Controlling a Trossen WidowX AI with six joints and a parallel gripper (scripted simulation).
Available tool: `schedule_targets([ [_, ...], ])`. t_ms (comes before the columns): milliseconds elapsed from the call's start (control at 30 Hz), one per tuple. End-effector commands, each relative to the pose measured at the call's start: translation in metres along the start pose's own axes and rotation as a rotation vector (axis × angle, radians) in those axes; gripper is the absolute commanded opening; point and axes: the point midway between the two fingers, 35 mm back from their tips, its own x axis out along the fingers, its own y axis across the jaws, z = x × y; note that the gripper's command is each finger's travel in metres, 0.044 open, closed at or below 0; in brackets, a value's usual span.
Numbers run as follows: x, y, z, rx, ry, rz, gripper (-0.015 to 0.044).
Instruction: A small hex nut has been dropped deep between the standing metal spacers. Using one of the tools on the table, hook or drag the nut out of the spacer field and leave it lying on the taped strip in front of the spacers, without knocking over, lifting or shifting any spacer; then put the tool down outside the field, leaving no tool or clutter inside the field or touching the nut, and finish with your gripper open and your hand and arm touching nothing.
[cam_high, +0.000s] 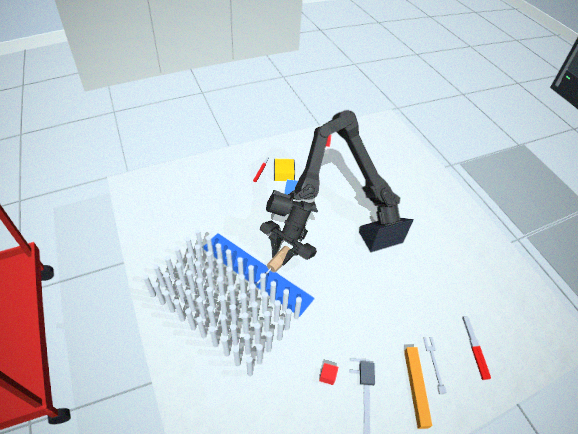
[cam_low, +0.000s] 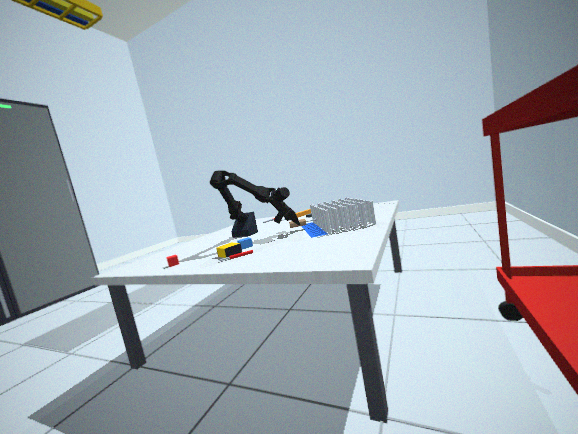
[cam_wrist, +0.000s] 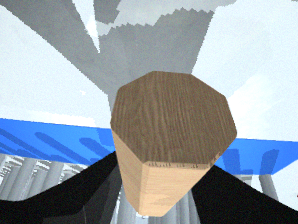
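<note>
My gripper (cam_high: 281, 255) (cam_wrist: 157, 159) is shut on the wooden handle (cam_high: 276, 261) (cam_low: 298, 223) (cam_wrist: 172, 120) of a tool, low over the blue taped strip (cam_high: 295, 289) (cam_low: 314, 230) (cam_wrist: 30, 129). The tool's thin metal shaft (cam_high: 268, 272) points down from the handle toward the front row of spacers; its far end is hidden among them. The grey metal spacers (cam_high: 257, 327) (cam_low: 345, 215) (cam_wrist: 22, 177) stand upright in close rows beyond the strip, the front row along the strip's edge. The hex nut cannot be made out in any view.
In the top view, a red cube (cam_high: 329, 373), a dark-headed tool (cam_high: 367, 373), an orange bar (cam_high: 419, 389), a small fork (cam_high: 435, 365) and a red-handled tool (cam_high: 481, 362) lie at the lower right. A yellow block (cam_high: 284, 169), blue block (cam_high: 291, 187) and red screwdriver (cam_high: 259, 172) lie behind the gripper.
</note>
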Motion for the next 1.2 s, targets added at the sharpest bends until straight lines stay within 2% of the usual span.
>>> schedule_targets([
  [0,0.002,0.002,-0.004,0.007,0.002,0.005,0.0000],
  [1167,0.018,0.000,-0.011,0.005,0.003,0.004,0.0000],
])
